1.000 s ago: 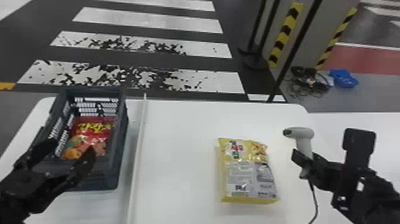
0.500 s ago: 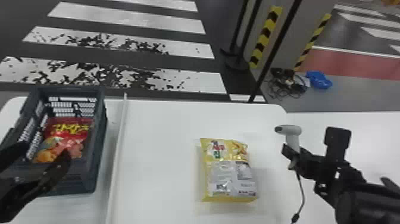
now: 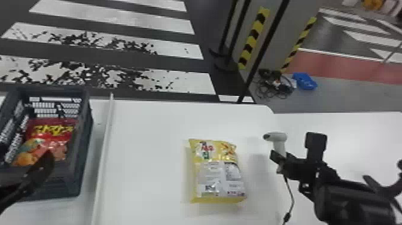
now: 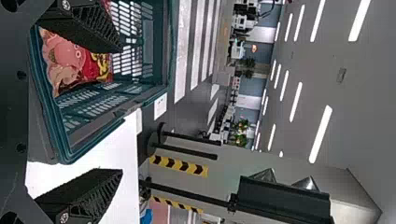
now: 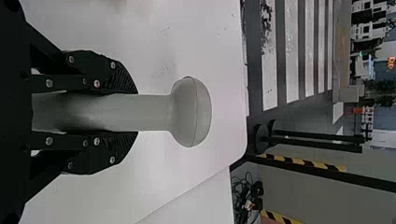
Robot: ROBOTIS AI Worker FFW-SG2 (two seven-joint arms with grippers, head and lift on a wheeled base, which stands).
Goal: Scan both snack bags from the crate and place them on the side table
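My right gripper is shut on the handle of the white scanner, held upright right of the yellow snack bag, which lies on the table with its printed label up. In the right wrist view, both fingers of the right gripper press the handle of the scanner. A red snack bag lies in the dark crate at the left. My left gripper is at the crate's near side. Seen in the left wrist view, the left gripper stands wide open, one finger over the crate and red bag.
A long white ridge runs along the table between the crate and yellow bag. The scanner's cable trails down toward the near side. Another white table surface adjoins at the right.
The head view has swung to the right, so crate and yellow bag appear farther left. Both grippers keep their state, and the yellow bag stays on the table.
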